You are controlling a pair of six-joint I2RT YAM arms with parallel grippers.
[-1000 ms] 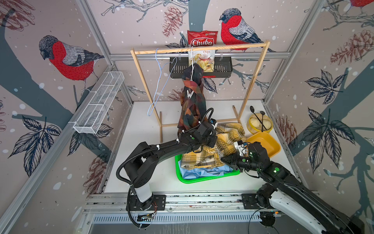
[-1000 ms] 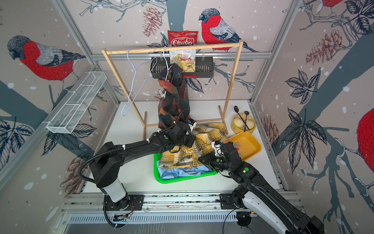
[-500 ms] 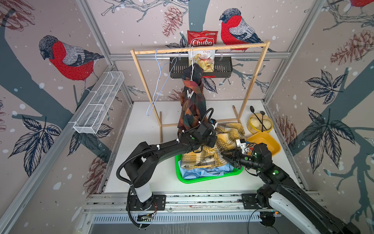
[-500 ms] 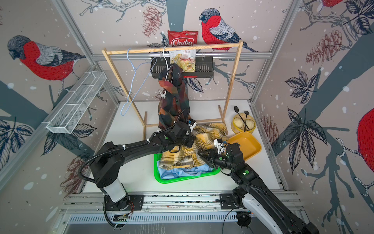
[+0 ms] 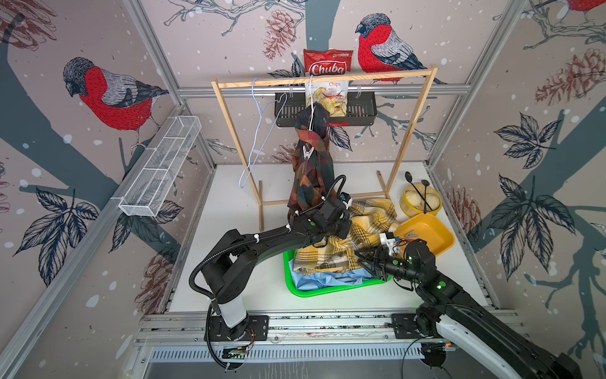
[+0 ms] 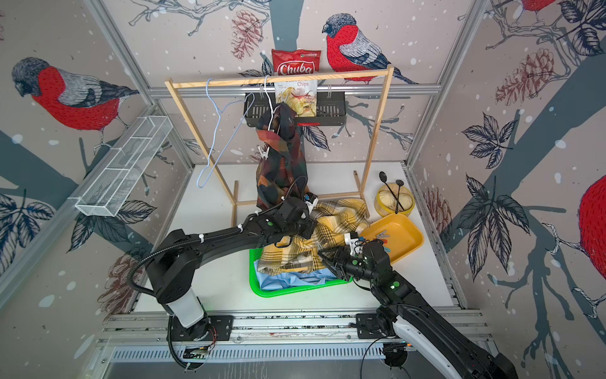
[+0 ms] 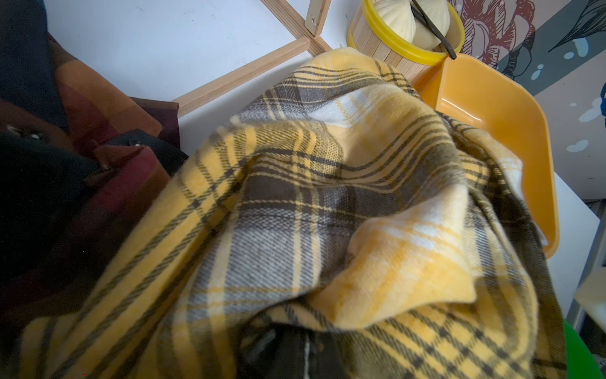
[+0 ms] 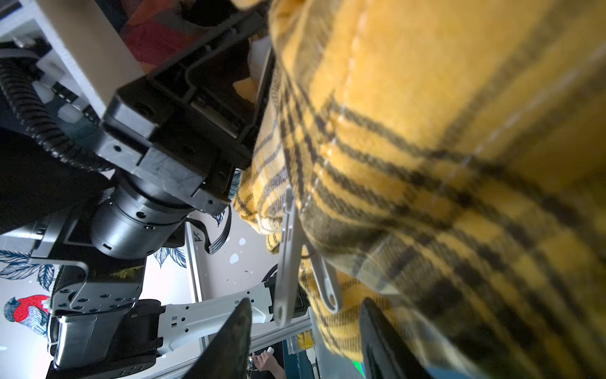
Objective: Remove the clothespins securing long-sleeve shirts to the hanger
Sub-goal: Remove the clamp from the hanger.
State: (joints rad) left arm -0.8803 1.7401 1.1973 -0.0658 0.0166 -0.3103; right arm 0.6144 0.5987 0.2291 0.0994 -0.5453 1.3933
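Right hand (image 8: 305, 305) open at a clothespin (image 8: 288, 249) on the yellow plaid shirt (image 8: 426, 131)

The jaws stand apart, and the handle ends of the slim whitish-grey clothespin lie between their tips. Its nose bites the shirt's edge. The left hand (image 5: 341, 226) is closed on a fold of that shirt, over the green tray (image 5: 296, 290) on the surface. The dark check shirt (image 5: 311, 170) hangs from the rack.
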